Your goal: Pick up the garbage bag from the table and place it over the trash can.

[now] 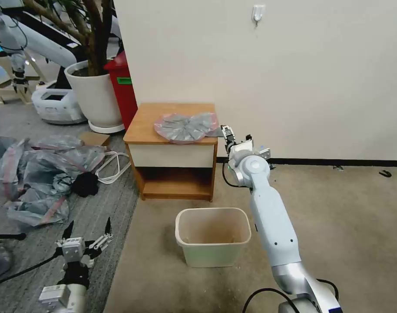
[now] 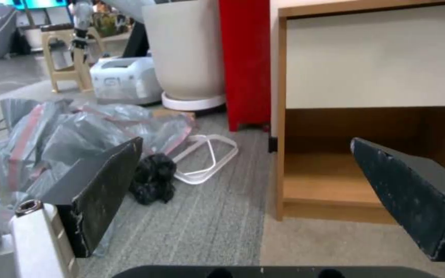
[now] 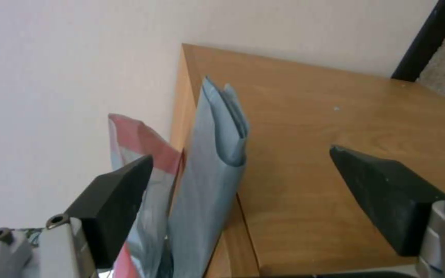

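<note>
So the garbage bag is lying flat on top of the counter, toward the front right corner, w/ one grey flap hanging a bit past the edge nearest the right gripper. Pink-red band shows along the bag's rim. Right arm is stretched out to that same corner of the counter, gripper right at the bag's overhanging edge. In the right wrist view the black fingers are spread wide, a folded grey strip of the bag standing between them, nothing pinched afaict, jaws not closed on anything.

Trash can sits on the carpet in front of the counter, upright, mouth open, a short way out from the drawer front.

Left gripper hangs low over the floor, off to the counter's left & well apart from it, fingers wide open, holding nothing. Left wrist view looks at the counter's lower shelf from that side.

Heap of similar grey-pink bags lies on the floor left of the counter, plus a black crumpled thing & white plastic loops between heap and counter. White plant pot and tall red bin stand behind the counter's left back corner
</note>
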Motion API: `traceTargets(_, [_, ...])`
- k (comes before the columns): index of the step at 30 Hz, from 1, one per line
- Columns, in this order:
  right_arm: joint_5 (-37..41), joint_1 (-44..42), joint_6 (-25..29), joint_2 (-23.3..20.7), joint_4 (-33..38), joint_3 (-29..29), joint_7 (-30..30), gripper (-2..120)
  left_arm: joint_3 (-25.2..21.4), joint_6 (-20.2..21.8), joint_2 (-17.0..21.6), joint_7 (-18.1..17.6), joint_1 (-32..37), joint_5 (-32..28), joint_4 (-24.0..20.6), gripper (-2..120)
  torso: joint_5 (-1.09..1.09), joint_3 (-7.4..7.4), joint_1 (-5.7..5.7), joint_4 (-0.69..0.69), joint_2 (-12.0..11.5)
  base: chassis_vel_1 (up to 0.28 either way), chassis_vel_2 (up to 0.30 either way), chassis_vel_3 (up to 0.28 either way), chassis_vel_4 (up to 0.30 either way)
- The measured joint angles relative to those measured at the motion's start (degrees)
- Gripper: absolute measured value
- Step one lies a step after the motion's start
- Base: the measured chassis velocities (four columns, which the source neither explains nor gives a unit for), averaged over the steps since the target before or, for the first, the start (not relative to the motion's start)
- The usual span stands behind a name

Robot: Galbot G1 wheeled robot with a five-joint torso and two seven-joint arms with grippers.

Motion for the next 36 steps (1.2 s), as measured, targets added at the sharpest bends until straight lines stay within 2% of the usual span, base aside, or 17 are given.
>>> traceTargets(4, [-0.43, 0.33, 0.07, 0.01, -0.72, 0.1, -0.12, 88, -0.05, -0.15, -0.03, -0.02, 0.12, 0.0, 0.01, 100, 0.0, 0.0, 0.0, 0.0, 0.0, 0.0, 0.0, 0.0, 0.0])
traceTargets(7, [-0.82, 0.48, 0.16, -0.01, -1.2, 0.22, -0.46, 78, -0.05, -0.33, -0.05, -0.03, 0.11, 0.0, 0.29, 100, 0.0, 0.0, 0.0, 0.0, 0.0, 0.0, 0.0, 0.0, 0.0])
traceTargets(9, [-0.92, 0.61, 0.19, 0.04, -1.36, 0.33, -0.54, 77, -0.05, -0.37, -0.05, -0.05, -0.01, 0.07, 0.47, 100, 0.0, 0.0, 0.0, 0.0, 0.0, 0.0, 0.0, 0.0, 0.0])
traceTargets(11, [-1.08, 0.76, 0.24, 0.04, -1.51, 0.43, -0.57, 68, -0.05, -0.38, -0.04, -0.05, -0.09, 0.14, 0.57, 100, 0.0, 0.0, 0.0, 0.0, 0.0, 0.0, 0.0, 0.0, 0.0])
traceTargets(13, [-1.11, 0.85, 0.27, 0.04, -1.59, 0.47, -0.58, 64, -0.05, -0.38, -0.03, -0.05, -0.11, 0.15, 0.62, 100, 0.0, 0.0, 0.0, 0.0, 0.0, 0.0, 0.0, 0.0, 0.0])
traceTargets(16, [-1.23, 0.98, 0.34, 0.08, -1.75, 0.63, -0.71, 49, -0.06, -0.44, -0.02, -0.05, -0.14, 0.21, 0.83, 100, 0.0, 0.0, 0.0, 0.0, 0.0, 0.0, 0.0, 0.0, 0.0])
traceTargets(18, [-1.25, 1.01, 0.34, 0.09, -1.76, 0.67, -0.74, 46, -0.06, -0.46, -0.02, -0.06, -0.14, 0.23, 0.87, 100, 0.0, 0.0, 0.0, 0.0, 0.0, 0.0, 0.0, 0.0, 0.0])
traceTargets(20, [-1.3, 1.04, 0.37, 0.09, -1.79, 0.77, -0.8, 34, -0.06, -0.53, -0.02, -0.06, -0.12, 0.26, 0.96, 100, 0.0, 0.0, 0.0, 0.0, 0.0, 0.0, 0.0, 0.0, 0.0])
traceTargets(21, [-1.3, 1.04, 0.37, 0.09, -1.79, 0.77, -0.8, 34, -0.06, -0.53, -0.02, -0.06, -0.12, 0.26, 0.96, 100, 0.0, 0.0, 0.0, 0.0, 0.0, 0.0, 0.0, 0.0, 0.0])
traceTargets(23, [-1.35, 1.09, 0.4, 0.05, -1.79, 0.86, -0.82, 24, -0.08, -0.57, 0.01, -0.06, -0.23, 0.27, 1.05, 100, 0.0, 0.0, 0.0, 0.0, 0.0, 0.0, 0.0, 0.0, 0.0])
traceTargets(24, [-1.35, 1.09, 0.4, 0.05, -1.79, 0.86, -0.82, 24, -0.08, -0.57, 0.01, -0.06, -0.23, 0.27, 1.05, 100, 0.0, 0.0, 0.0, 0.0, 0.0, 0.0, 0.0, 0.0, 0.0])
traceTargets(26, [-1.38, 1.1, 0.44, -0.06, -1.79, 0.9, -0.82, 13, -0.09, -0.58, 0.01, -0.09, -0.3, 0.27, 1.11, 100, 0.0, 0.0, 0.0, 0.0, 0.0, 0.0, 0.0, 0.0, 0.0])
traceTargets(30, [-1.45, 1.1, 0.51, -0.28, -1.63, 0.99, -0.82, 1, -0.1, -0.69, 0.0, -0.1, -0.33, 0.29, 1.35, 100, 0.0, 0.0, 0.0, 0.0, 0.0, 0.0, 0.0, 0.0, 0.0])
traceTargets(36, [-1.51, 1.06, 0.63, -0.87, -1.2, 1.11, -0.82, 0, -0.1, -0.86, -0.04, -0.11, -0.44, 0.32, 1.74, 100, 0.0, 0.0, 0.0, 0.0, 0.0, 0.0, 0.0, 0.0, 0.0])
